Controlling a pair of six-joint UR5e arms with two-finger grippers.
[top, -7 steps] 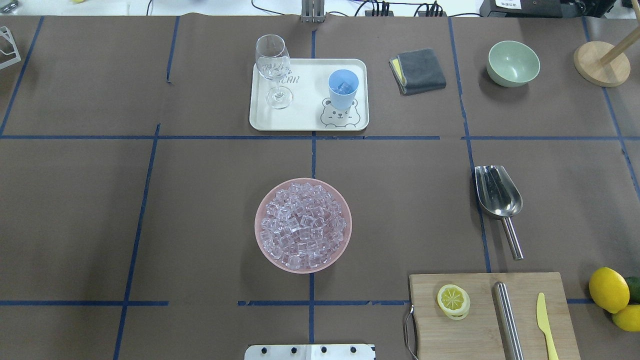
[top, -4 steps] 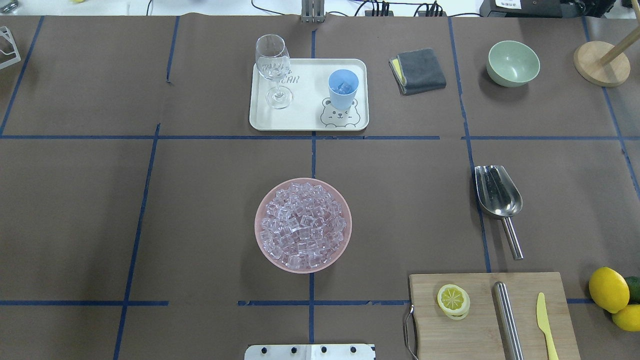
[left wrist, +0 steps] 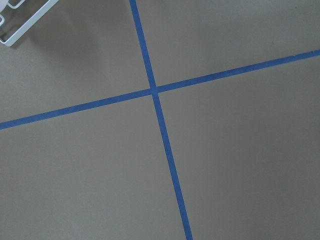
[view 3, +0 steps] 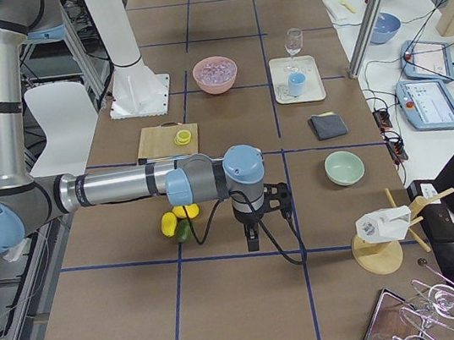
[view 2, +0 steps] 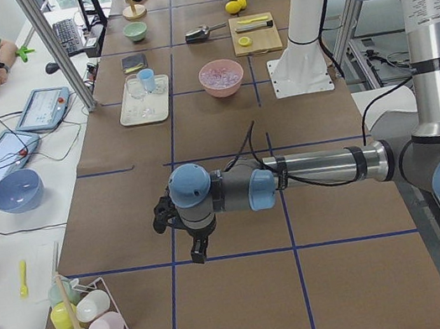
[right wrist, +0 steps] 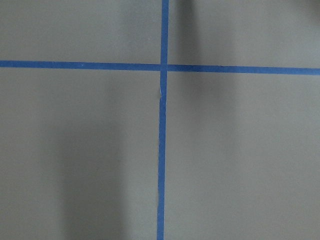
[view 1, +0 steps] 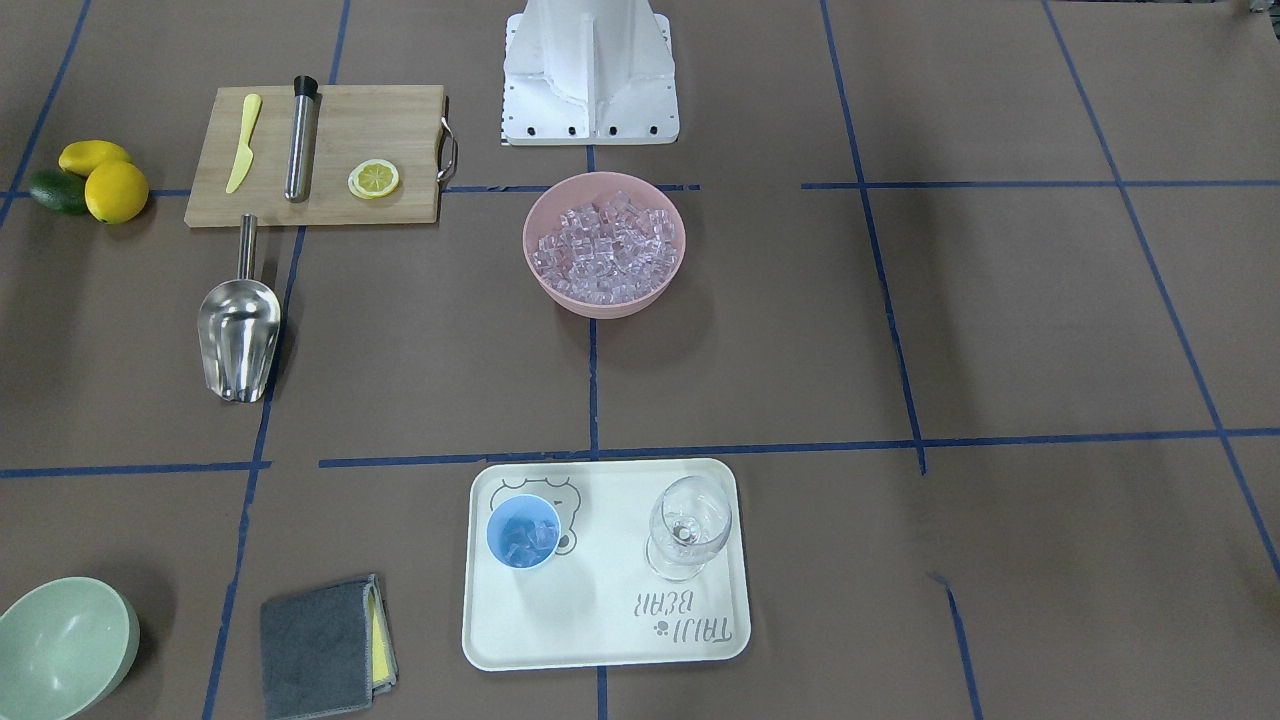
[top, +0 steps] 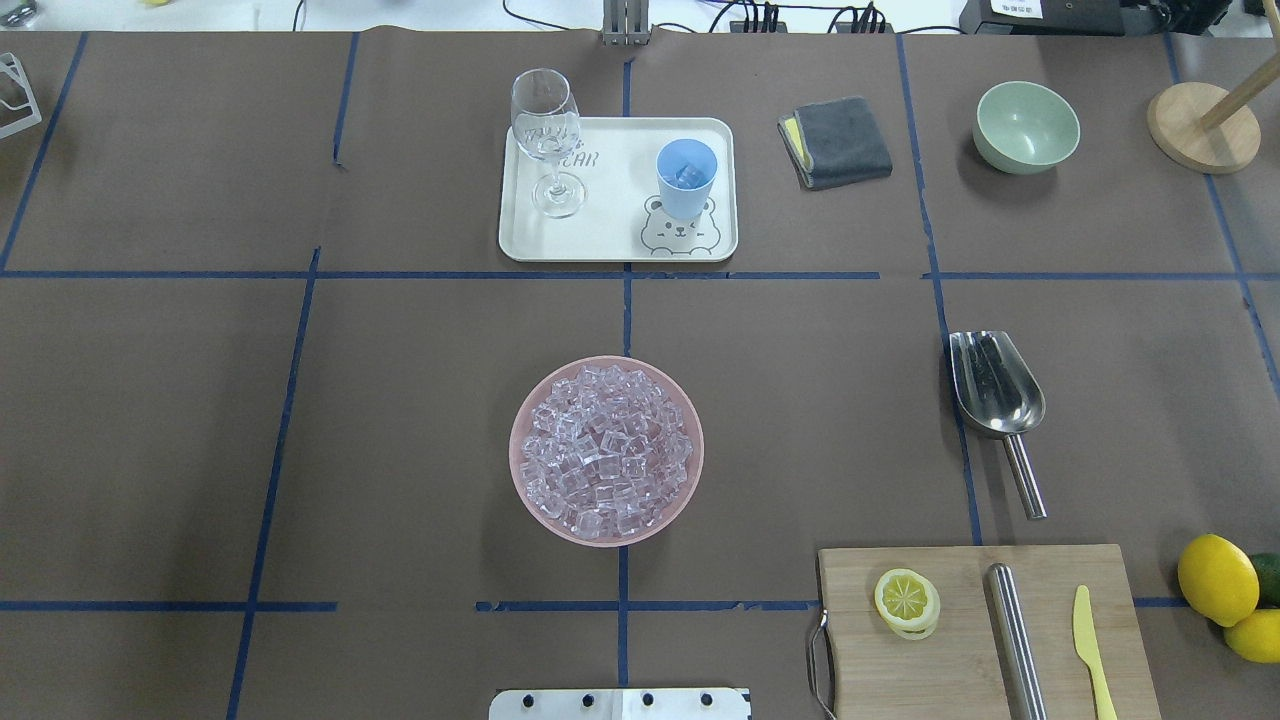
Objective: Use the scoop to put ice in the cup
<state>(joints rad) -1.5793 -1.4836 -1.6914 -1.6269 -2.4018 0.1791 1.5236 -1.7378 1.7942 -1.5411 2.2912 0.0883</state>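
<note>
The ice (top: 606,450) is heaped in a pink bowl (top: 520,490) at the table's middle. The light-blue cup (top: 686,178) stands on a white tray (top: 610,235) at the far side and holds a few cubes (view 1: 523,537). The steel scoop (top: 995,385) lies on the table to the right of the bowl, handle toward me, with nothing holding it. My left gripper (view 2: 195,252) shows only in the exterior left view, far off to the table's left end. My right gripper (view 3: 253,239) shows in the exterior right view, far off to the right end. I cannot tell whether either is open or shut.
A wine glass (top: 548,140) stands on the tray beside the cup. A cutting board (top: 960,640) at the near right bears a lemon slice, a steel cylinder (top: 1015,640) and a yellow knife. Lemons (top: 1218,580), a grey cloth (top: 838,140) and a green bowl (top: 1026,126) lie to the right.
</note>
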